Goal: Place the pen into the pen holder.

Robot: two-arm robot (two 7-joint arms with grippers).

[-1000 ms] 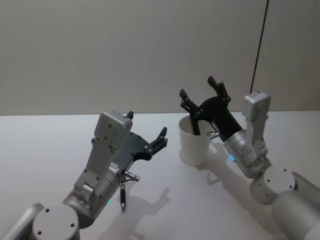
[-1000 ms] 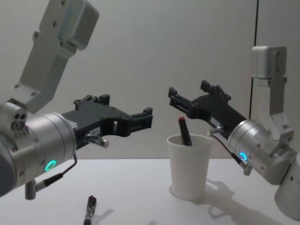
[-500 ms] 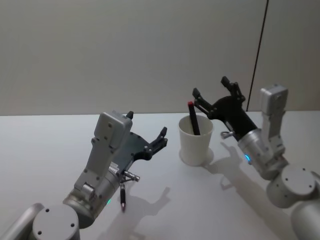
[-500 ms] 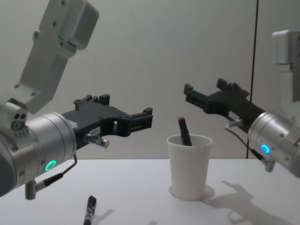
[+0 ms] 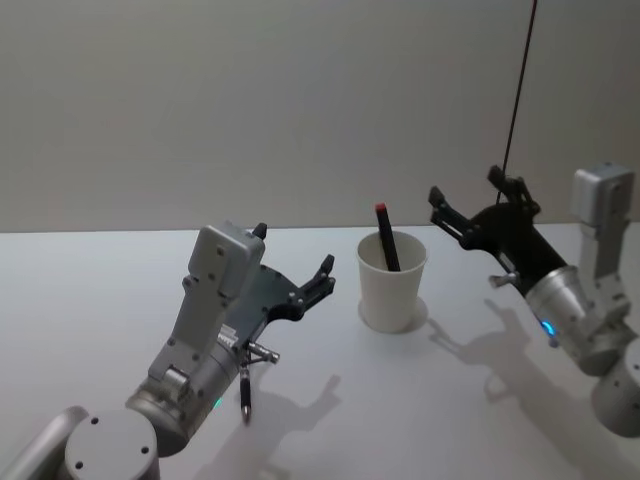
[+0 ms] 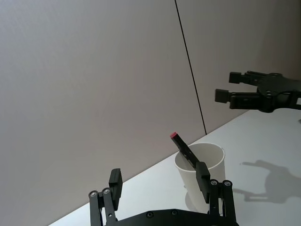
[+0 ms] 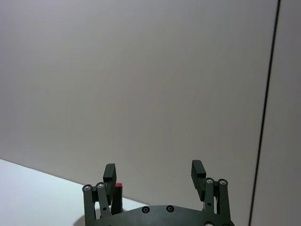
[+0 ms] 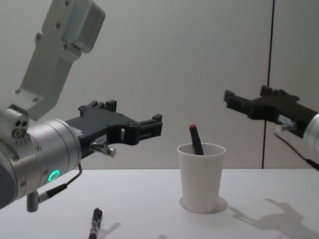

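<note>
Jaws of right gripper [image 5: 463, 184] and left gripper [image 5: 295, 247] gape empty; red-tipped pen [image 5: 385, 238] leans in plain pen holder [image 5: 390, 297].

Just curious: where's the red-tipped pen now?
In the head view the red-tipped pen leans inside the white cup, right of centre, between the left end effector and right end effector.

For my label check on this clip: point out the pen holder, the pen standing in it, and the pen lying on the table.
pen holder [image 5: 391, 300], head view, white front wall.
standing pen [image 5: 385, 230], head view, dark shaft below the red tip.
lying pen [image 8: 94, 221], chest view, dark barrel.
</note>
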